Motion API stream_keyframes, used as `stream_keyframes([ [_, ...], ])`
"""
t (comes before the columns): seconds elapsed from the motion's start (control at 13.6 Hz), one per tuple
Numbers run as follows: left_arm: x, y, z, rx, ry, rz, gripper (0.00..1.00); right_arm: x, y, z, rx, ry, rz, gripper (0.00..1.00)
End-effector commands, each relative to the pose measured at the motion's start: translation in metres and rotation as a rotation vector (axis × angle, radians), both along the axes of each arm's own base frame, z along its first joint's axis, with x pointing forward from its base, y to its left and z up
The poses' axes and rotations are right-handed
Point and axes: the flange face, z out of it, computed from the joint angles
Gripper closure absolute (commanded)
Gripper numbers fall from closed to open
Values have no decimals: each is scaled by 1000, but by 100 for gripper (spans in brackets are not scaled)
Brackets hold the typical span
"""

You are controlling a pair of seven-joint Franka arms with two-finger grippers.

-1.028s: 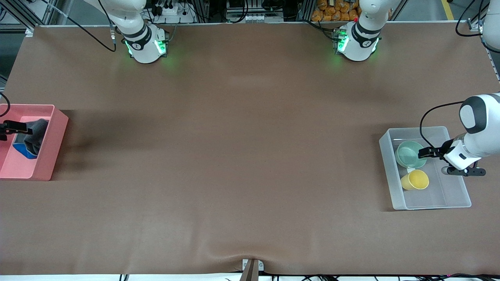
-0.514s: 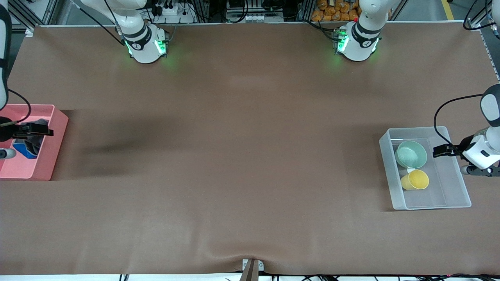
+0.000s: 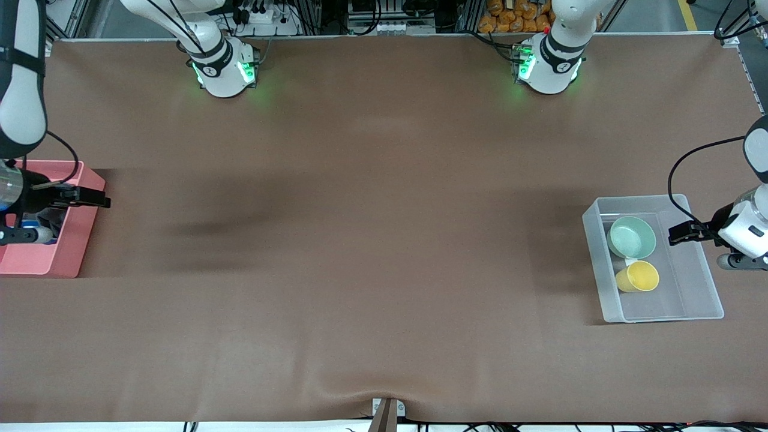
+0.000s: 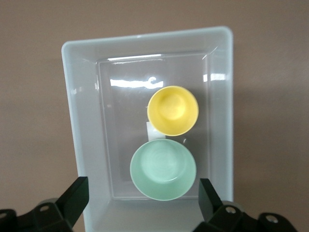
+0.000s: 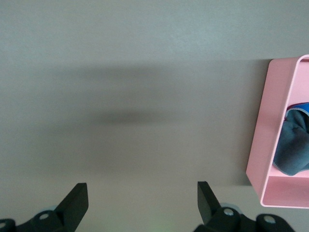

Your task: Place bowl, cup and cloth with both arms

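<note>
I see both spread, empty grippers, left (image 3: pixel 678 233) and right (image 3: pixel 96 198), have lifted off; one bowl (image 3: pixel 631 237), with one cup (image 3: pixel 638 276) at its six o'clock, one cloth (image 5: pixel 292 145).

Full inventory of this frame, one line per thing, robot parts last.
bowl: 1, pale mint green, in the clear bin, upright
cup: 1, yellow, in the clear bin, nearer the front camera than the bowl
cloth: 1, dark grey with blue, in the pink bin
clear bin: 1, translucent, left arm's end
pink bin: 1, pink, right arm's end
table: 1, brown
left gripper: 1, black, open, over the clear bin
right gripper: 1, black, open, over the pink bin's edge
</note>
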Motion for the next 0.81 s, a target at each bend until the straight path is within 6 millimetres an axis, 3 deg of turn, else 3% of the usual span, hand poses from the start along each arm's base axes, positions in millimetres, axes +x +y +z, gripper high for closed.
stream_keyframes([
  [0.0, -8, -16, 28, 9, -13, 23, 0, -15, 24, 26, 20, -5, -9, 0],
  [0.07, -6, -16, 33, 9, -17, 26, 0, -22, 16, 37, 31, -9, -22, 0],
  [0.37, -7, -55, 56, 7, 19, 58, 0, -46, 22, 75, 47, -9, -19, 0],
  [0.73, -31, -80, 120, -44, 5, 112, 0, -77, 34, 136, -3, 1, 3, 0],
])
